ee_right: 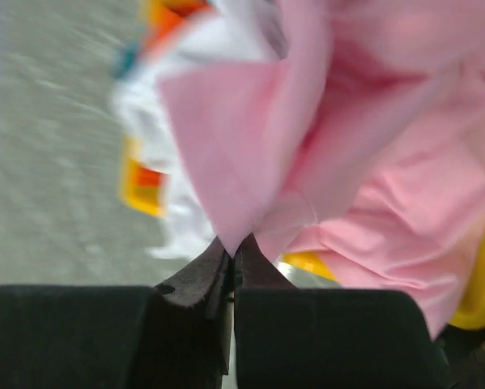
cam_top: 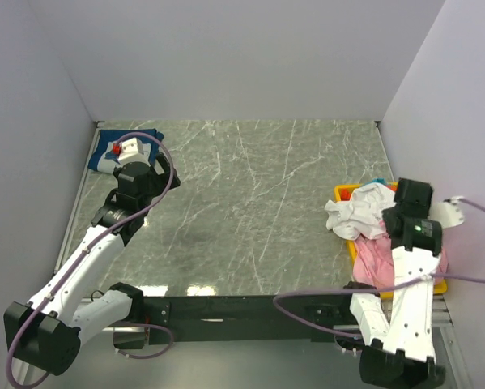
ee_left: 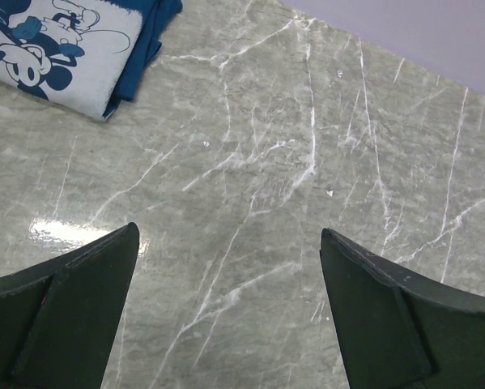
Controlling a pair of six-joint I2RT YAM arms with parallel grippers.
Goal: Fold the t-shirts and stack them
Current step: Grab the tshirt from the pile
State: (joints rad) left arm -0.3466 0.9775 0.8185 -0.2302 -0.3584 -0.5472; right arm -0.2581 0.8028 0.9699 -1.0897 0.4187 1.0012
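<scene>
A folded navy t-shirt with white print lies at the table's far left; it also shows in the left wrist view. My left gripper hovers just right of it, open and empty. A light-pink t-shirt lies in a heap with a white one and bits of orange-red and teal cloth on the yellow tray at the right. My right gripper is shut on a fold of the pink t-shirt above the tray.
The grey marble table spans the middle. Pale walls close in the back and both sides. The tray's yellow rim sits near the right wall. A cable loops by the right arm's base.
</scene>
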